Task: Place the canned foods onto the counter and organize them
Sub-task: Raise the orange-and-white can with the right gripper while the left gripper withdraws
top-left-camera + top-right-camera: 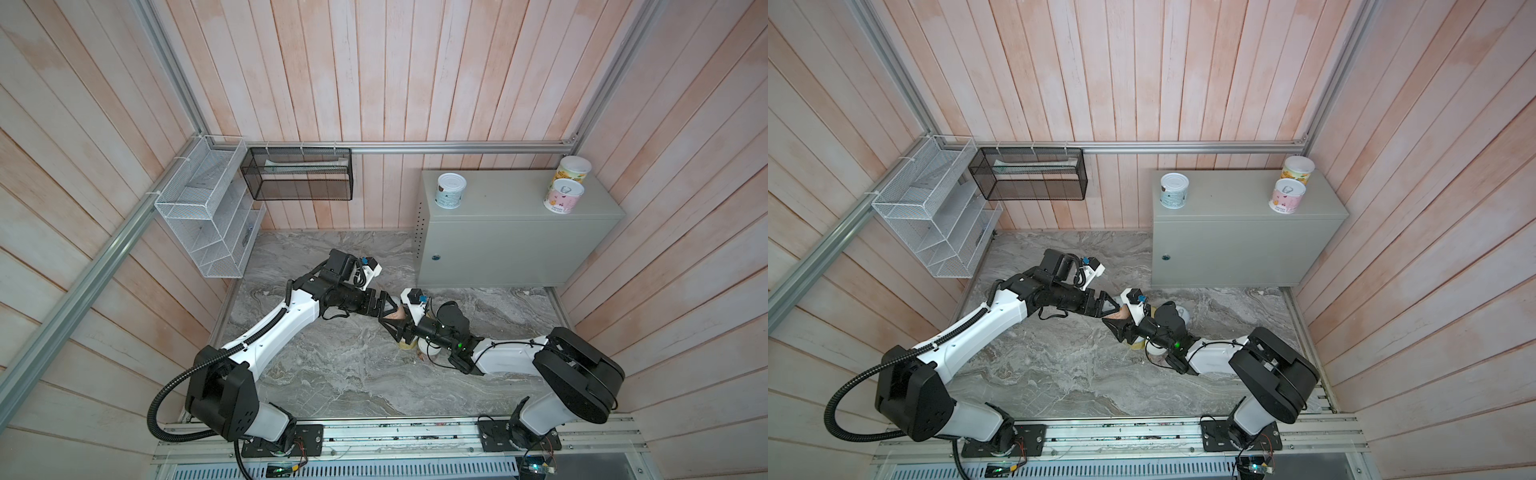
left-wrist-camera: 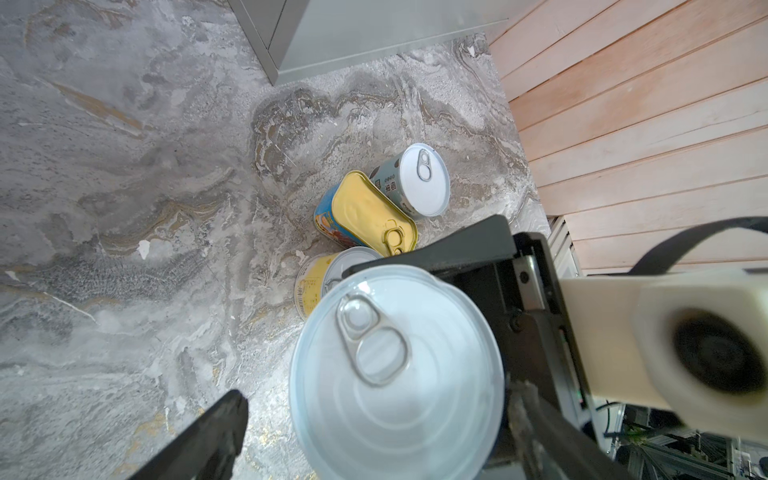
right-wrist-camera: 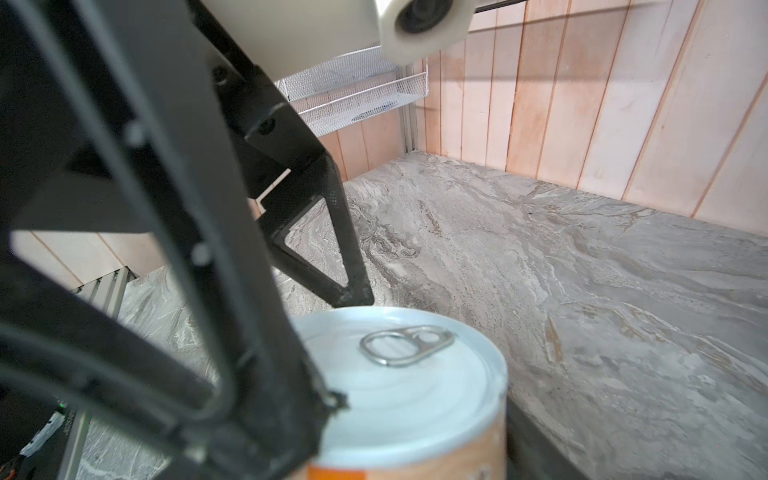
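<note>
Mid-air handoff over centre of grey marbled slab (image 1: 332, 374). Round silver-topped, peach-labelled tin (image 3: 415, 386) upright, clamped in right gripper (image 1: 395, 326). Left gripper (image 1: 390, 307) jaws spread wide around it, no grip.

Guess why: pale grey-green metal counter (image 1: 498, 249) sits at 2 o'clock, right arm's side. Three round pastel tins (image 1: 451, 191) up there.

Slab leftovers, incl. rectangular blue gold-topped tin (image 2: 365, 212), mostly hidden from above under right forearm (image 1: 498, 357); count unclear.

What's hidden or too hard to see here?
- Held can: in both top views, left gripper and right gripper cover most of it.
- Its label: cut off by the right wrist view's edge.
- Yellow can: half behind the held can, left wrist view.
- Writing on the cans atop the counter: too small in both top views.
</note>
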Action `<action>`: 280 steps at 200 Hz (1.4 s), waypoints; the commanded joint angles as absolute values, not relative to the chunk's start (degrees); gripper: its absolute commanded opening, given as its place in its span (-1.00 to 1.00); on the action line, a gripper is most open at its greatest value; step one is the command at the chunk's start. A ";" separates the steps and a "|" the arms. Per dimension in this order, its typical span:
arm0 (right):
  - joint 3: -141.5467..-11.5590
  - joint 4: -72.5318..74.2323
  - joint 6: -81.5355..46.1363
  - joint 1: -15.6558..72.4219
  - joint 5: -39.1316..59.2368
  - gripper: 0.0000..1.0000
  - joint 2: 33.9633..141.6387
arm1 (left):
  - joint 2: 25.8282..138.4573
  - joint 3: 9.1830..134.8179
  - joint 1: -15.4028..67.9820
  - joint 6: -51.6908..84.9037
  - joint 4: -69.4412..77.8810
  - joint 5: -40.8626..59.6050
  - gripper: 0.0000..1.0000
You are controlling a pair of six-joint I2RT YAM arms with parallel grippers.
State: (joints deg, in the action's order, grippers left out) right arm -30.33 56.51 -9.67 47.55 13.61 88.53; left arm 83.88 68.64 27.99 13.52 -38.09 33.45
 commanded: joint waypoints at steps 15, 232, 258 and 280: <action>-30.39 56.27 -11.50 47.28 7.18 0.29 81.78 | 77.99 66.80 27.16 14.87 -33.44 29.04 1.00; -60.91 8.68 -4.09 6.43 -2.09 0.34 54.02 | 65.47 44.87 26.19 18.02 -4.14 31.92 1.00; -62.80 14.12 -5.81 4.00 -0.42 0.34 57.68 | 65.18 43.90 26.15 18.82 -2.75 32.22 1.00; -66.51 13.82 -4.94 3.61 -0.78 0.33 61.90 | 64.76 41.10 26.17 19.58 1.76 31.76 1.00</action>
State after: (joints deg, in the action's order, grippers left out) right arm -60.64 8.73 -4.75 4.12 -2.17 59.48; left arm 65.25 44.07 26.35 18.76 -3.44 30.46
